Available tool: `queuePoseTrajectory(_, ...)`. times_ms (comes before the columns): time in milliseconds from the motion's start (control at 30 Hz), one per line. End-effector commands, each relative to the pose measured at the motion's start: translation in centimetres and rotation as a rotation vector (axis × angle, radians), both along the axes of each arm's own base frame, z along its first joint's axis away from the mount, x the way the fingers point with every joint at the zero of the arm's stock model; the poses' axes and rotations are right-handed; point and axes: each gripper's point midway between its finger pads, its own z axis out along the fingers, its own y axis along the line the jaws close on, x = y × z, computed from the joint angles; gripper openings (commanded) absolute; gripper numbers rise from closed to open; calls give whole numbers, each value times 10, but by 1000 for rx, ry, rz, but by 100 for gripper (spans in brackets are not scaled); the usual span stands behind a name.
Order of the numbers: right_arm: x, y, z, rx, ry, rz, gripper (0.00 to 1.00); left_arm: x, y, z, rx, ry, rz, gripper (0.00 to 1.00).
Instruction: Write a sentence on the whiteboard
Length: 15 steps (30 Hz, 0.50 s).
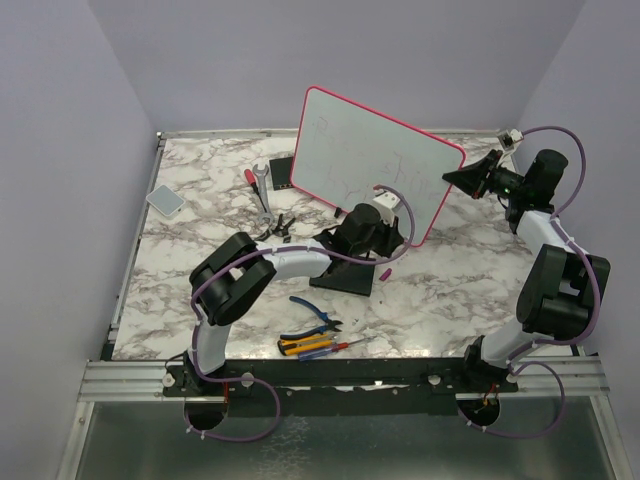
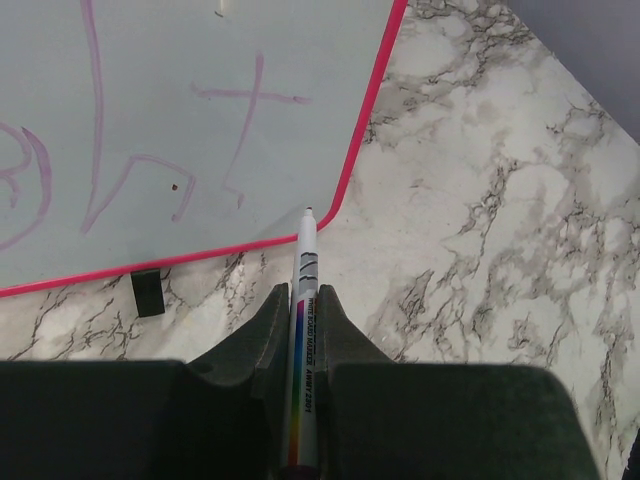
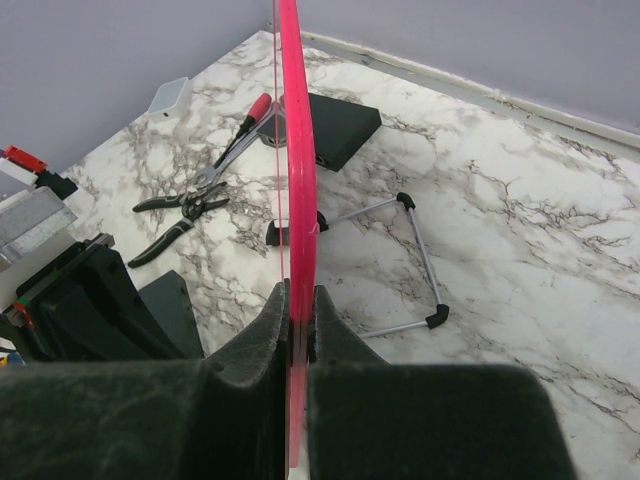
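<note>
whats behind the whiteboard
A black square slab and a wire stand, on the marble table. From above the whiteboard covers the stand and part of the slab.

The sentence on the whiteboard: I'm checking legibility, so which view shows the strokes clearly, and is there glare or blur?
Left wrist: the sentence is sharp and evenly lit, no glare, but only a few strokes fit. Top external: strokes on the whiteboard too faint and small to read. Right wrist: board edge-on, no writing visible.

The whiteboard point(image 1: 360, 150) stands toward the back of the table point(image 1: 450, 290); a slab point(image 1: 283, 172) lies behind its left edge, a wrench point(image 1: 263, 195) beside that, a pad point(image 1: 165, 200) far left, screwdrivers point(image 1: 322, 347) in front.
</note>
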Motion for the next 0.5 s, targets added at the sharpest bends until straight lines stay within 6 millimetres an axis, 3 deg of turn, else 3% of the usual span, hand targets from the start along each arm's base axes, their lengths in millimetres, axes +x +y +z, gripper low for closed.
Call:
queuePoseTrajectory(0,-4,10,-21,-8,51,21,1,9,-9,7,-27,-29,22,0)
queuePoseTrajectory(467,-4,9,-21,-8,53,21,0,16,-6,-2,-4,-38,62,0)
